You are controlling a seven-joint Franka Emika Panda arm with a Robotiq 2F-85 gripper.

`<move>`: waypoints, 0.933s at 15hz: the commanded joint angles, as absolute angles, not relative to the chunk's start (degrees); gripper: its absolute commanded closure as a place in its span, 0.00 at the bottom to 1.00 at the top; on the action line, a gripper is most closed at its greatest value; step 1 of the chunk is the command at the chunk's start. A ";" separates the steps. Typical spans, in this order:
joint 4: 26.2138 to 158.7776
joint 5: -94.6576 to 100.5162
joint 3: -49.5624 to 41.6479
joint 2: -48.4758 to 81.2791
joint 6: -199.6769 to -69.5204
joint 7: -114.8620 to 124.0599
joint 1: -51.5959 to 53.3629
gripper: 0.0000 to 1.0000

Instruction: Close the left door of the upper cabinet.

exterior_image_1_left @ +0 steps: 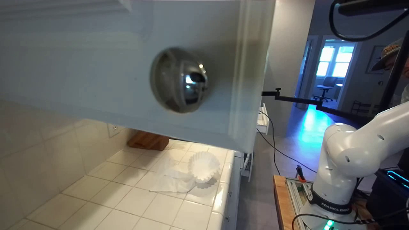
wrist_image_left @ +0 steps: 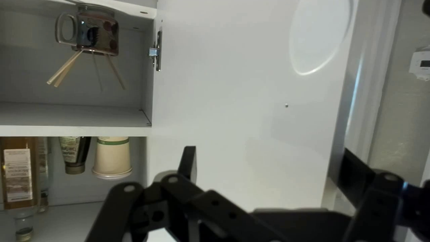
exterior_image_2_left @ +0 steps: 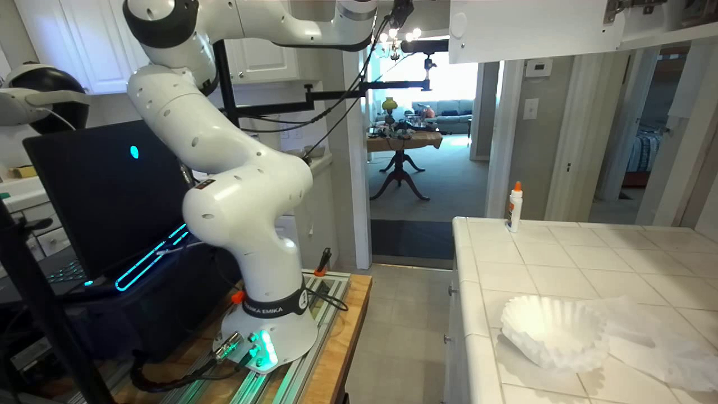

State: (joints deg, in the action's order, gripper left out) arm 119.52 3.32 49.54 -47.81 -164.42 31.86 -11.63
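The left door [exterior_image_1_left: 111, 70] stands open. Its outer face and round chrome knob [exterior_image_1_left: 179, 80] fill the upper part of an exterior view; its plain inner face [exterior_image_2_left: 527, 33] shows at the top right of an exterior view. The wrist view is upside down; there the inner face [wrist_image_left: 242, 84] fills the middle, hinged to the upper cabinet [wrist_image_left: 74, 131]. My gripper [wrist_image_left: 268, 161] is open and holds nothing. One finger is over the inner face, the other at the door's free edge; I cannot tell if either touches. Exterior views do not show the fingers. The twin door is out of view.
A glass mug [wrist_image_left: 97, 32] with sticks, paper cups [wrist_image_left: 112, 156] and bottles [wrist_image_left: 18, 174] stand inside the cabinet. Below, white paper filters [exterior_image_2_left: 552, 331] and a glue bottle [exterior_image_2_left: 514, 207] stand on the tiled counter [exterior_image_2_left: 538, 275]. A black camera bar [exterior_image_2_left: 336, 95] extends behind the arm.
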 commanded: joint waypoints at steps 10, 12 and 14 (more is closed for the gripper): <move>122.41 1.86 43.23 -56.39 -162.03 33.52 -16.59 0.00; 122.64 1.87 41.92 -57.14 -161.44 33.68 -17.00 0.00; 122.46 1.85 40.59 -57.98 -160.76 34.16 -17.79 0.00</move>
State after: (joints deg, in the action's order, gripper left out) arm 121.36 3.31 41.59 -53.12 -162.85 32.07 -14.91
